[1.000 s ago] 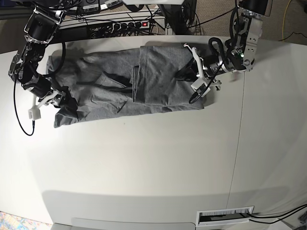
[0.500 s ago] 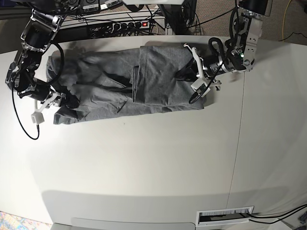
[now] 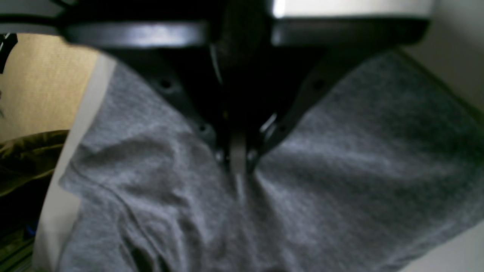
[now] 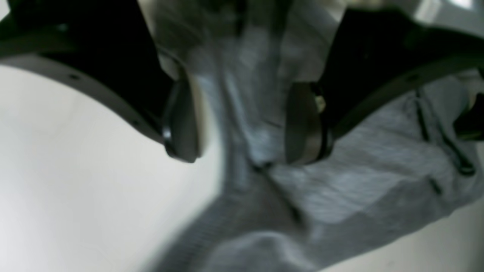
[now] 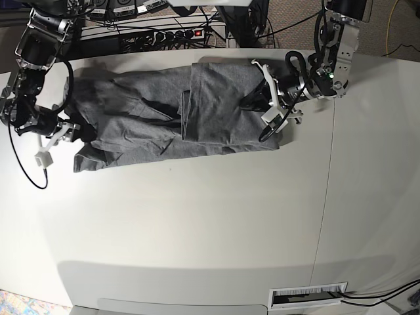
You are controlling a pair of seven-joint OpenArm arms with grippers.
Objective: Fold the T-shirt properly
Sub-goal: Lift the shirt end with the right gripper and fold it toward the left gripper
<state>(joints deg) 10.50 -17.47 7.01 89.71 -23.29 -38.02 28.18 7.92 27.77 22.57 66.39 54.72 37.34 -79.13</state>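
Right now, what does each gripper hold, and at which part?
The left gripper is shut on the T-shirt at its folded end. The right gripper stands open around the other end's edge, holding nothing.

Probably a robotics lab, white worktable [image 5: 197,216], power strip [image 5: 172,33], tangled cables [image 5: 141,36] behind

The counter [image 5: 197,223] is a wide, pale off-white surface with a smooth matte finish. A thin seam [image 5: 326,177] runs across it on the right side of the base view. At the near edge, a white cable grommet is set into the surface. Behind the far edge, a black power strip [image 5: 167,36] with a lit red switch sits among black cables [image 5: 216,20]. Beige carpet [image 5: 394,26] covers the floor at upper right. Lighting is even, with a soft shadow band near the front.
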